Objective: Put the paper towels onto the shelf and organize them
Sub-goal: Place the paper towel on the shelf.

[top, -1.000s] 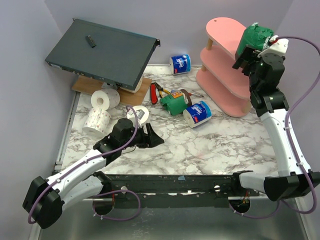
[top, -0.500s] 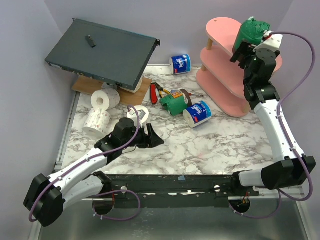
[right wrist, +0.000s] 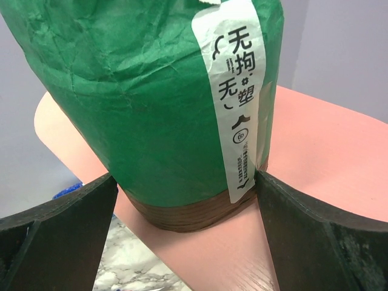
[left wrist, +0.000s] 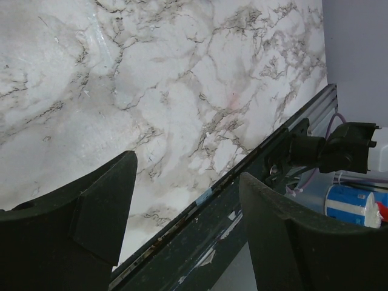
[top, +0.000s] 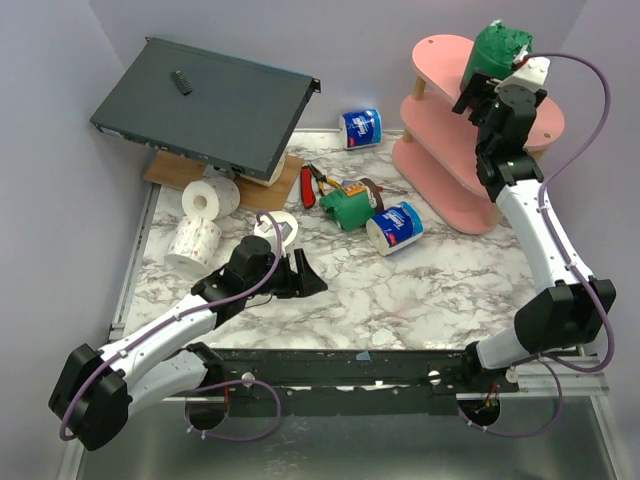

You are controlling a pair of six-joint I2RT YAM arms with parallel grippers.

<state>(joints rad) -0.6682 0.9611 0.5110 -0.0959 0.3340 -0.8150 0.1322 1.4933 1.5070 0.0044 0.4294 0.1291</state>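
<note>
Progress stands at the first roll. The right gripper (right wrist: pixel 187 179) is clamped on a green roll (top: pixel 497 48), one finger against each flank. The roll stands upright, brown band down, on the top board of the shelf (top: pixel 440 175). In the wrist view its base seems to touch the pink board, but whether its weight rests there cannot be told. What shows of the two lower boards holds nothing, so no roll is released on the shelf yet.

Six rolls lie on the table (top: pixel 400 290), all off the shelf. A blue roll (top: pixel 395 227) sits just beside the shelf's foot. A second green roll (top: pixel 348 210) lies just beside that, on the side away from the shelf, with red pliers (top: pixel 310 185) near it. A second blue roll (top: pixel 361 127) lies near the shelf's far end, by the wall. A first white roll (top: pixel 278 232), a second white roll (top: pixel 193 240) and a third white roll (top: pixel 210 198) are well apart from the shelf, across the table.

The left gripper (left wrist: pixel 187 170) hangs low over the table with its fingers apart and nothing between them. It is just beside the first white roll and well apart from the shelf.

By this count the job is barely begun. The held roll has to be let go, and six more have to be carried over and arranged.
</note>
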